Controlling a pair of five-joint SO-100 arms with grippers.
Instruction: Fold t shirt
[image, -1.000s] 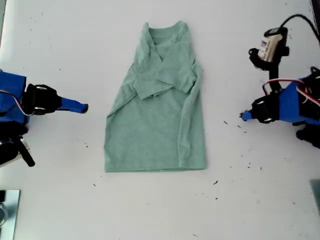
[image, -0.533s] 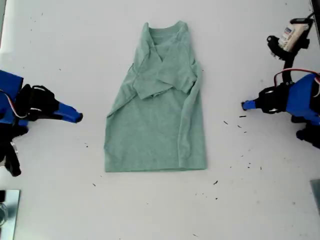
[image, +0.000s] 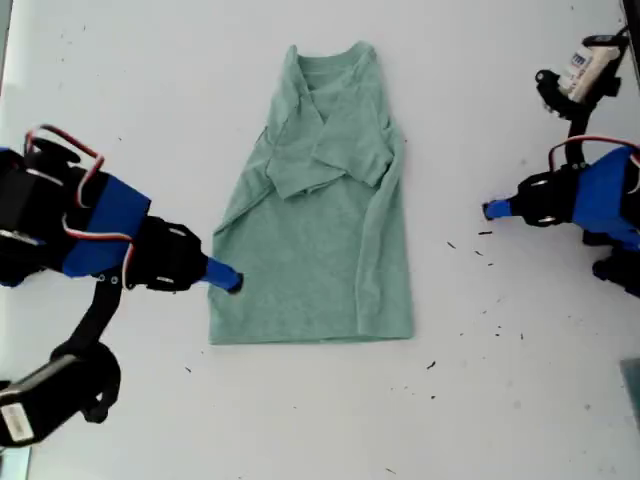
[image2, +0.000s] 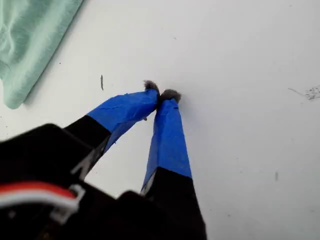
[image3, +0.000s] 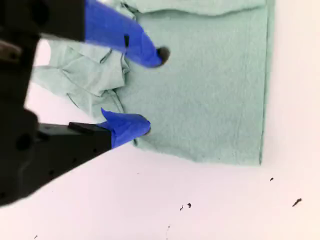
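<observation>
The second end effector (image3: 145, 90), jaws wide, is at the t shirt's (image: 320, 230) long side edge, likely nearer than the pinched-shut first end effector (image2: 161, 95).

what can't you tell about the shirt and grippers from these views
- How high my second gripper is above the t shirt: its open fingers straddle the edge, clear of the cloth, exact height unclear.
- The shirt's underside and folded-in sleeves: covered by its own cloth, exterior view.
- My first gripper: table contact unclear.

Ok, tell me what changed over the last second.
My second hand swung in from the exterior view's left to the t shirt edge, open. My first hand lifted slightly, then held, shut. The shirt lies as before; nothing grasped.
</observation>
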